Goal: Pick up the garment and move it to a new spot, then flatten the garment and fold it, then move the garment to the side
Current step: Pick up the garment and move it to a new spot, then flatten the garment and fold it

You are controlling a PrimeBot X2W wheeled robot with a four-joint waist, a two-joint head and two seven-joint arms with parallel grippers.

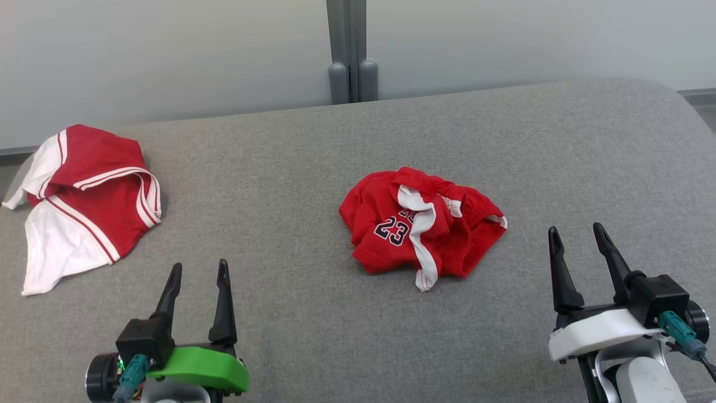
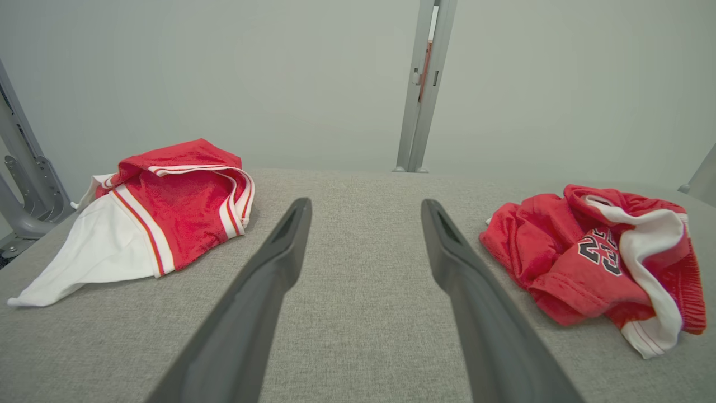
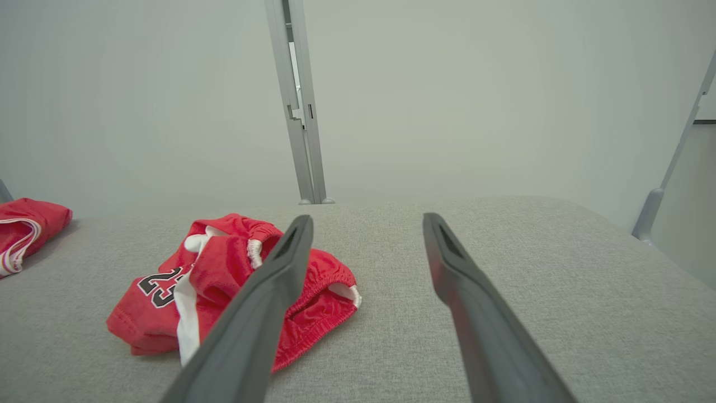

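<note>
The left gripper (image 1: 199,267) sits at the lower left of the head view. Its two dark fingers (image 2: 279,263) are spread wide apart, point forward and hold nothing. A green cover (image 1: 196,366) caps its wrist. The right gripper (image 1: 576,230) sits at the lower right, its own fingers just as wide and empty, leaning slightly to the left. Its wrist carries a white cover (image 1: 598,330). The two grippers are well apart, and neither touches anything.

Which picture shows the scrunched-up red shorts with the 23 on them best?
The head view: the crumpled red shorts with white stripe and 23 lie whole, seen from above. The left wrist view shows them low, at its right edge. In the right wrist view a dark finger hides part.
</note>
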